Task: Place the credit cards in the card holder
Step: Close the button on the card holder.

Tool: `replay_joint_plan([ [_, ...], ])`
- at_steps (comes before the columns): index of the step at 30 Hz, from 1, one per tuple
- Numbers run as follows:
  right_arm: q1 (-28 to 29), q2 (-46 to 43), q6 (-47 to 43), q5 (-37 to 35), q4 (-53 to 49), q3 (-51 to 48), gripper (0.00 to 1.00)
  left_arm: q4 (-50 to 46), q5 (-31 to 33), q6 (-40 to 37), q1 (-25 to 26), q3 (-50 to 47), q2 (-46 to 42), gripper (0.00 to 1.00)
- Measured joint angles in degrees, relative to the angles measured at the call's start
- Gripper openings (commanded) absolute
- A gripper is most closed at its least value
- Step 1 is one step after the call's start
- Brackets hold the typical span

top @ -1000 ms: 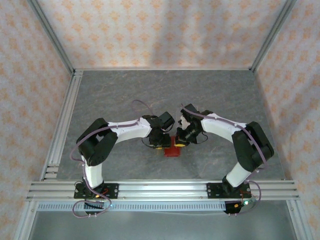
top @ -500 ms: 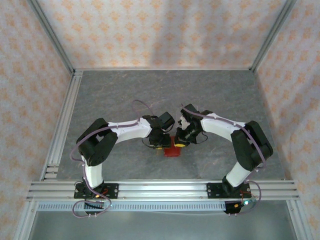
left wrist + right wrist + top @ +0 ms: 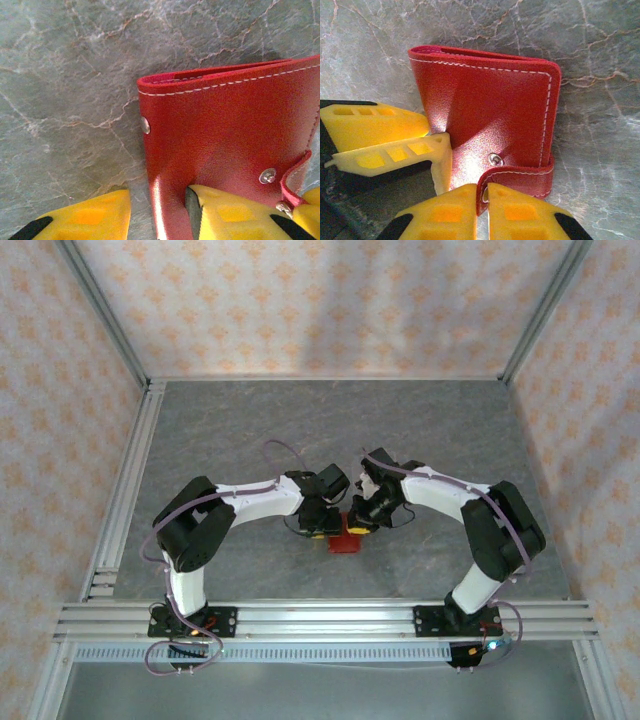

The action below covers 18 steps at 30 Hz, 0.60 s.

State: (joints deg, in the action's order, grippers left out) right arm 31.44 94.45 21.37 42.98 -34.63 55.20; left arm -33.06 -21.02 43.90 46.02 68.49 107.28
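The card holder (image 3: 345, 540) is a red folded wallet lying on the grey table between my two grippers. My left gripper (image 3: 157, 192) straddles its edge. One yellow finger (image 3: 225, 215) presses down on the red cover (image 3: 225, 130), and the other finger (image 3: 85, 220) rests on the table beside it, a small gap away. Both left fingers (image 3: 395, 155) sit at the wallet's left side in the right wrist view. My right gripper (image 3: 484, 192) is shut on the wallet's snap tab (image 3: 520, 177), just below the metal stud (image 3: 494, 159). The credit cards are hidden.
The grey marbled table (image 3: 300, 430) stretches away behind the arms. An aluminium rail (image 3: 130, 480) runs along its left side and a double rail (image 3: 320, 618) along the near edge. Patterned walls (image 3: 320, 300) enclose the back and both sides.
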Motion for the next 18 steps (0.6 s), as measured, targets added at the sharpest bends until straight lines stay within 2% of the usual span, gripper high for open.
replay_joint_plan([
  [4, 0.0, 0.0, 0.0, 0.4, 0.0, 0.0, 0.13, 0.0, 0.0, 0.0, 0.0, 0.0, 0.0, 0.37],
  [7, 0.0, 0.0, 0.1, 0.4, 0.0, 0.0, 0.04, 0.0, 0.0, 0.0, 0.0, 0.0, 0.0, 0.37],
  [10, 0.0, 0.4, 0.3, 0.4, 0.0, 0.1, 0.00, 0.0, 0.0, 0.0, 0.0, 0.0, 0.0, 0.37],
  [18, 0.0, 1.6, 0.3, 0.5, 0.0, 1.1, 0.00, 0.0, 0.0, 0.0, 0.0, 0.0, 0.0, 0.37],
])
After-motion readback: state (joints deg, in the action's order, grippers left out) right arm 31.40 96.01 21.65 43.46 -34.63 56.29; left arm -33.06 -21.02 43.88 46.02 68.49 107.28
